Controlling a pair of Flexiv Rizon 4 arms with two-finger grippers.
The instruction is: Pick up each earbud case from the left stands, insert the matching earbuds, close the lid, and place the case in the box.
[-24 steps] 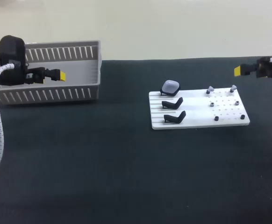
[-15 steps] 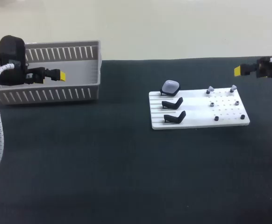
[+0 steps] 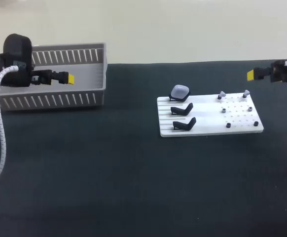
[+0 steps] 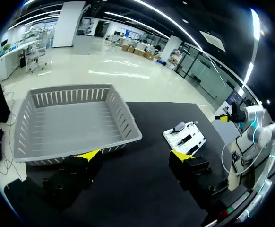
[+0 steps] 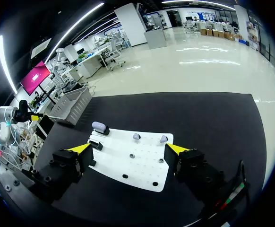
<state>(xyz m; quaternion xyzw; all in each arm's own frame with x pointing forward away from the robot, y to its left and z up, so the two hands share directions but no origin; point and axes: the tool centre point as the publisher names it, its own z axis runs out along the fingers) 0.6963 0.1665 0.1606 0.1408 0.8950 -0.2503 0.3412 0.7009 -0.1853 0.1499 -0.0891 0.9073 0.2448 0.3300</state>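
Black tabletop point(image 3: 133, 173) holds a white tray point(image 3: 207, 129) whose earbuds point(image 3: 222, 94) are mere specks; left claw point(image 4: 134, 154) and right claw point(image 5: 128, 147) gape empty.

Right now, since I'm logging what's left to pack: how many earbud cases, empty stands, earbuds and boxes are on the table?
Earbud case: 1
Empty stands: 2
Earbuds: 2
Box: 1
Total: 6

Matt table point(image 3: 109, 173), smooth plastic box point(image 3: 50, 100)
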